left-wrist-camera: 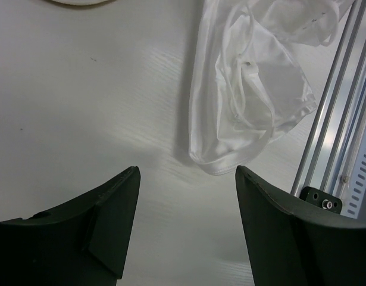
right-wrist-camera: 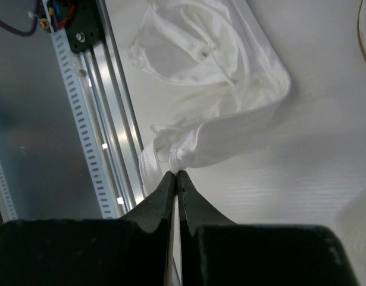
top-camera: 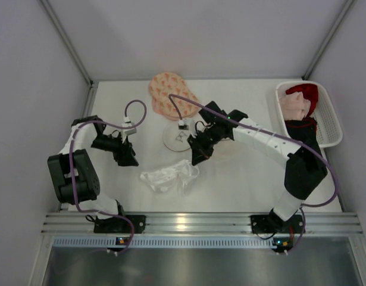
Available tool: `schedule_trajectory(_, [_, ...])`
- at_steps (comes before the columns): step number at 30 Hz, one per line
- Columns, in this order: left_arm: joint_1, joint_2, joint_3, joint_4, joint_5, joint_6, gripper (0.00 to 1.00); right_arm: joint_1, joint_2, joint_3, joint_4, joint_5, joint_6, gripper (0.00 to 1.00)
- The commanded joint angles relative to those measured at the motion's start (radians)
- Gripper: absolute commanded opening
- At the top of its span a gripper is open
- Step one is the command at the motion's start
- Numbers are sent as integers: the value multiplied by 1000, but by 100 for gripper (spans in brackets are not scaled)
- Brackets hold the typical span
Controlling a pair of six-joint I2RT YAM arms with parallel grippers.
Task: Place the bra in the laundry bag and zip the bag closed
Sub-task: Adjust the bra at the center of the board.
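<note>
On a white desk [top-camera: 242, 185] walled in by pale panels, the right arm stretches from its base at the near edge, elbow raised, forearm running left across the middle of the surface and wrist bent down and back toward the near side. Its right pincer [top-camera: 196, 159] is closed tight, the two dark fingertips meeting on a folded hem at the edge of the white bra [top-camera: 169, 176]. Its own wrist camera shows the right pincer [right-wrist-camera: 177, 174] nipping that hem, with the rest of the bra [right-wrist-camera: 218, 89] crumpled on the desk beyond it, thin straps looping over the satin. The garment lies close to the aluminium rail [top-camera: 200, 223] at the near edge, between the two arms. The left arm is folded compactly, elbow low beside its base and forearm rising toward the far side. Its wrist is turned to the right, so the left pincer [top-camera: 130, 161] points at the garment from the left. From the left wrist, the left pincer [left-wrist-camera: 187, 173] stands wide apart over bare desk, holding nothing, with the bra [left-wrist-camera: 248, 95] just ahead of its fingertips and apart from them. Farther back lie a floral pink fabric piece [top-camera: 168, 92] and a round white item [top-camera: 174, 140] whose nature cannot be told. A white basket [top-camera: 331, 119] at the far right holds red, pink and black garments.
</note>
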Motion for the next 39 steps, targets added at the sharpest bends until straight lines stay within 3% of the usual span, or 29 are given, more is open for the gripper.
schedule_trajectory(1, [12,-53,-57,22,2,67,71,21,53,116,46,-116,82,0])
schedule_trajectory(5, [27,-76,-97,45,33,55,64,50,114,172,115,-153,165,0])
schedule_trajectory(9, [122,-49,-66,53,119,7,59,114,217,225,213,-162,308,0])
schedule_trajectory(15, [162,-65,-140,56,50,107,48,179,369,358,337,-196,512,0])
schedule_trajectory(21, [216,-111,-167,57,107,134,45,231,539,452,402,-213,635,0])
schedule_trajectory(24, [214,-229,-218,59,96,206,49,248,611,456,474,-228,681,0])
schedule_trajectory(29, [213,-322,-284,60,41,315,54,227,673,486,471,-214,646,0])
schedule_trajectory(32, [213,-273,-293,59,-30,357,51,205,694,501,450,-188,607,0])
schedule_trajectory(39, [171,-179,-264,76,-51,411,46,145,661,502,408,-156,546,0])
